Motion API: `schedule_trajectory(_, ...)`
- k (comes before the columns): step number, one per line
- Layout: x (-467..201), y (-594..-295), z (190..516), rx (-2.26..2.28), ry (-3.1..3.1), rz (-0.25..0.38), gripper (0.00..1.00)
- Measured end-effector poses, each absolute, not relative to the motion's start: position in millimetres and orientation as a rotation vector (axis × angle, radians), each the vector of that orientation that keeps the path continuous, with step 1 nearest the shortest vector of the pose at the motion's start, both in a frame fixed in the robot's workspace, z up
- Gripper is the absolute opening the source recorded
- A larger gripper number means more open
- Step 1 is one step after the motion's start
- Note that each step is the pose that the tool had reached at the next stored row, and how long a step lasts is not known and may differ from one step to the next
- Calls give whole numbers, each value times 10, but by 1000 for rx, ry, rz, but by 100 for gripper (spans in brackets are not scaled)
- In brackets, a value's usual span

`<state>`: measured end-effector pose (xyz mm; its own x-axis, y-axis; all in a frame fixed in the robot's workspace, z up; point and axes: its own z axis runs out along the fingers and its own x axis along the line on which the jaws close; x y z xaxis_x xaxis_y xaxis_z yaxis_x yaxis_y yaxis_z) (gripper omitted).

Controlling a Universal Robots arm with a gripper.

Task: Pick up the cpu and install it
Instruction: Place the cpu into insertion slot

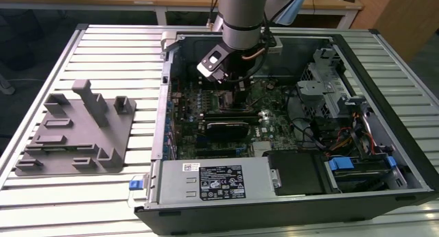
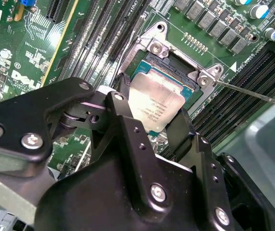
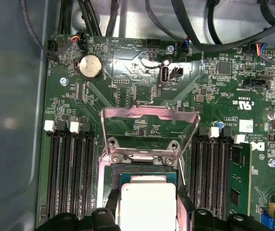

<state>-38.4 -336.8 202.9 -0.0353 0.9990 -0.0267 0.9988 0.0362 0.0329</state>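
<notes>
The cpu, a flat square chip with a silver-grey top and a thin green border, sits between my gripper's black fingers, which are shut on two opposite edges. It hangs slightly tilted just over the open motherboard socket. In the first wrist view the cpu lies over the socket opening, below the raised metal load plate, with my gripper around it. In the exterior view my gripper reaches down inside the open computer case, above the socket.
Memory slots flank the socket on both sides. The thin socket lever sticks out beside it. A grey plastic fixture stands on the slatted table at the exterior view's left. A power supply, a drive cage and cables crowd the case.
</notes>
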Motion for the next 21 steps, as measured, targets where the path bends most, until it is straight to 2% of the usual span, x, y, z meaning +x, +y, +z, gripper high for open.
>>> schedule_trajectory(21,-384,-3343,1954,2152,2230,8,54)
